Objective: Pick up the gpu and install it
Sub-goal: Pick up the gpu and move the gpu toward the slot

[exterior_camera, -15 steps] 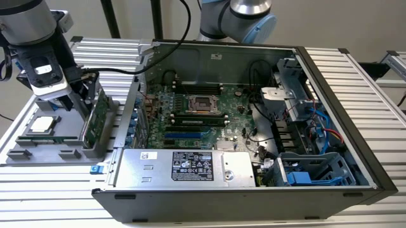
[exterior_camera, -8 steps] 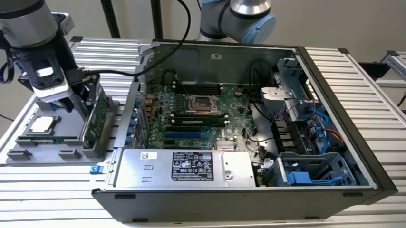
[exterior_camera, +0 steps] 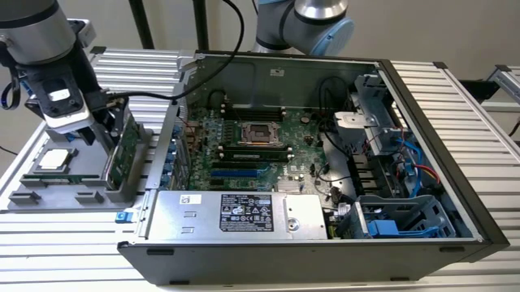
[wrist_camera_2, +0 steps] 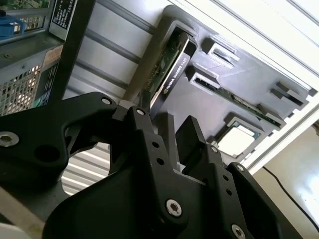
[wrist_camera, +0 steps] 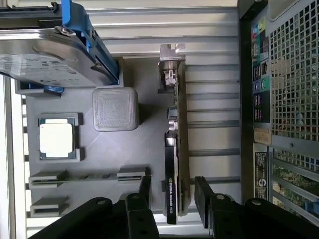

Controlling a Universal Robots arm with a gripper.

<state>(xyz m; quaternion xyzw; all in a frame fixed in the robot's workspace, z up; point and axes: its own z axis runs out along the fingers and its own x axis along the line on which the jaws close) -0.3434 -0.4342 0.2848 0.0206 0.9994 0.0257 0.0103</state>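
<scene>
Overhead, in the exterior view, a robot arm reached down over a grey parts tray [exterior_camera: 49, 201] that sat on a ribbed metal table [exterior_camera: 479, 109], at the exterior view's left of an open computer case [exterior_camera: 325, 243]. The gpu [exterior_camera: 122, 155] stood on its long edge in a slot of that tray, on the side nearest the case, not lifted. The gripper [exterior_camera: 104, 131] hung just above and around the card's upper part. In the first wrist view the gripper [wrist_camera: 173, 186] was spread wide, its two black fingers [wrist_camera: 145, 188] set on either side of one end of the gpu [wrist_camera: 175, 144], with a clear gap at one finger and a slimmer gap at the other, so nothing was clamped. The card's silver bracket [wrist_camera: 170, 62] lay at the end farthest from the fingers. The second wrist view showed the same arrangement from another angle: the gripper [wrist_camera_2: 169, 127] parted, and the gpu [wrist_camera_2: 172, 64] upright in its slot in the tray [wrist_camera_2: 219, 104]. Elsewhere on the tray [wrist_camera: 144, 134] in the first wrist view were a hard drive in a blue frame [wrist_camera: 50, 50], a square processor chip [wrist_camera: 57, 139], a thin memory stick [wrist_camera: 87, 177] and a grey square block [wrist_camera: 114, 108], all apart from the card. Inside the case, the green motherboard [exterior_camera: 243, 152] lay flat, with a silver power supply [exterior_camera: 235, 213] along the near side.
</scene>
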